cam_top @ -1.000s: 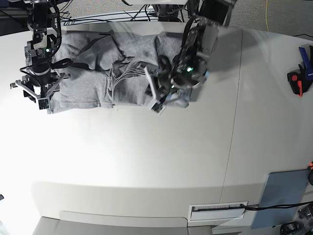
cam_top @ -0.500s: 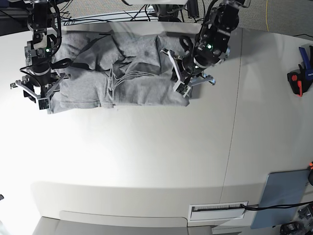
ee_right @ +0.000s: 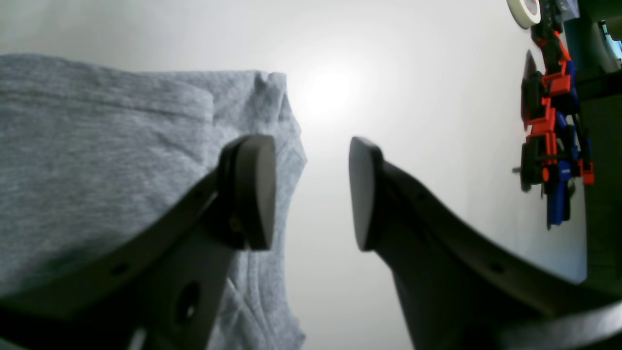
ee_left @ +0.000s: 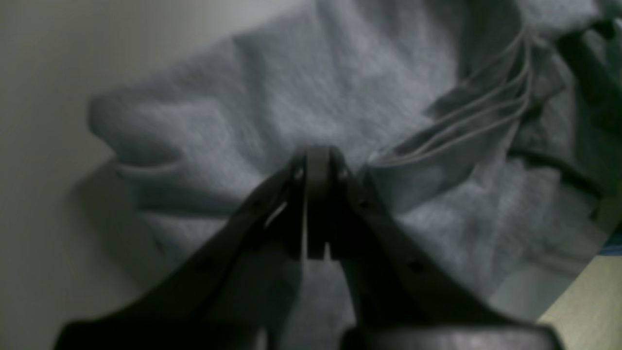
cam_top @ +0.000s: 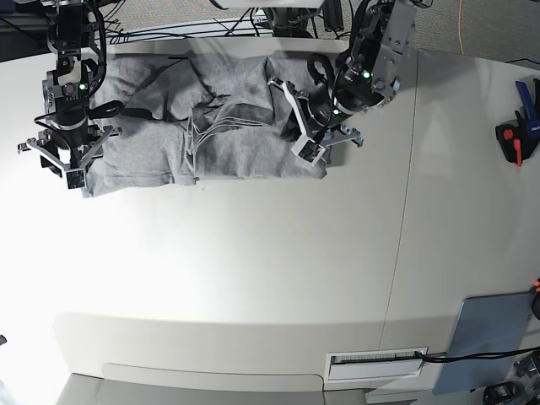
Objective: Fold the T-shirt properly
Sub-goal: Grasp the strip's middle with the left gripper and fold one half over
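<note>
The grey T-shirt (cam_top: 228, 143) lies as a wide, rumpled band at the back of the white table (cam_top: 253, 270), with bunched folds near its middle. My left gripper (cam_top: 310, 155) hovers over the band's right end. In the left wrist view it (ee_left: 318, 155) is shut with a pinch of cloth between its jaws, and the T-shirt (ee_left: 316, 87) is spread below it. My right gripper (cam_top: 72, 173) is at the band's left front corner. In the right wrist view it (ee_right: 311, 194) is open, one pad (ee_right: 255, 192) over the T-shirt's (ee_right: 97, 146) edge and the other over bare table.
A red, black and blue tool (cam_top: 515, 139) lies at the table's right edge, also in the right wrist view (ee_right: 549, 146) beside a tape roll (ee_right: 522, 9). A grey-blue panel (cam_top: 485, 337) sits front right. Cables (cam_top: 211, 34) run behind the shirt.
My left arm swung from the shirt's middle front edge to its right end and is still moving. The right arm has not moved.
</note>
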You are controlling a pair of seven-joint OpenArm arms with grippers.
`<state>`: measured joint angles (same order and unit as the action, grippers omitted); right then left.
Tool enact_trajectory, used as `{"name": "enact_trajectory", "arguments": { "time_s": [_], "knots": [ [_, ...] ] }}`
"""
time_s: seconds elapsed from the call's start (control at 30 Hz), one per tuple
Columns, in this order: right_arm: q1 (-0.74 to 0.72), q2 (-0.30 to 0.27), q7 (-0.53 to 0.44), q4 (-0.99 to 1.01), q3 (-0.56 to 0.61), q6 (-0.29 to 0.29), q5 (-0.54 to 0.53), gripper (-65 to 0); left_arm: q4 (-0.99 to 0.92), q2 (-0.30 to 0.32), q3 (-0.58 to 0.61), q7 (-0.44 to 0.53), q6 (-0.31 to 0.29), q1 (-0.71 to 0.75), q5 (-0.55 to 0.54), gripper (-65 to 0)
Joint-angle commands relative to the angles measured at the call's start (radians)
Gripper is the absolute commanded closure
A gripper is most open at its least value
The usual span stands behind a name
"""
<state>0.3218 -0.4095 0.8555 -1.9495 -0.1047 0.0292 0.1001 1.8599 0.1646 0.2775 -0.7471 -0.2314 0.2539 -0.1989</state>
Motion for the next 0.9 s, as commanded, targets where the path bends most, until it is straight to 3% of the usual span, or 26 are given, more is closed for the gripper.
{"name": "enact_trajectory", "arguments": {
  "time_s": [0.0, 0.07, 0.2, 0.27, 0.63, 0.77, 0.87],
  "knots": [
    [-0.006, -0.014, -0.024, -0.016, -0.008, -0.009, 0.009, -24.7, 0.016, -0.004, 0.022, 0.014, -0.006, -0.001, -0.005, 0.0],
    [-0.006, -0.014, -0.024, -0.016, -0.008, -0.009, 0.009, -24.7, 0.016, -0.004, 0.064, 0.016, 0.007, -0.002, 0.033, 0.0],
    [-0.006, -0.014, -0.013, -0.016, -0.008, -0.009, 0.009, -24.7, 0.016, -0.004, 0.124, 0.038, 0.149, -0.002, 0.159, 0.0],
    [-0.006, -0.014, -0.010, -0.016, -0.008, -0.009, 0.009, -24.7, 0.016, -0.003, 0.140, 0.029, 0.171, -0.002, 0.181, 0.0],
    [-0.006, -0.014, -0.010, -0.016, -0.008, -0.009, 0.009, -24.7, 0.016, -0.004, 0.346, 0.000, 0.167, 0.020, 0.181, 0.0],
    [-0.006, -0.014, -0.010, -0.016, -0.008, -0.009, 0.009, -24.7, 0.017, -0.004, 0.440, 0.029, 0.109, 0.020, 0.180, 0.0],
    [-0.006, -0.014, -0.010, -0.016, -0.008, -0.009, 0.009, -24.7, 0.017, -0.004, 0.465, 0.050, 0.101, 0.013, 0.180, 0.0]
  ]
}}
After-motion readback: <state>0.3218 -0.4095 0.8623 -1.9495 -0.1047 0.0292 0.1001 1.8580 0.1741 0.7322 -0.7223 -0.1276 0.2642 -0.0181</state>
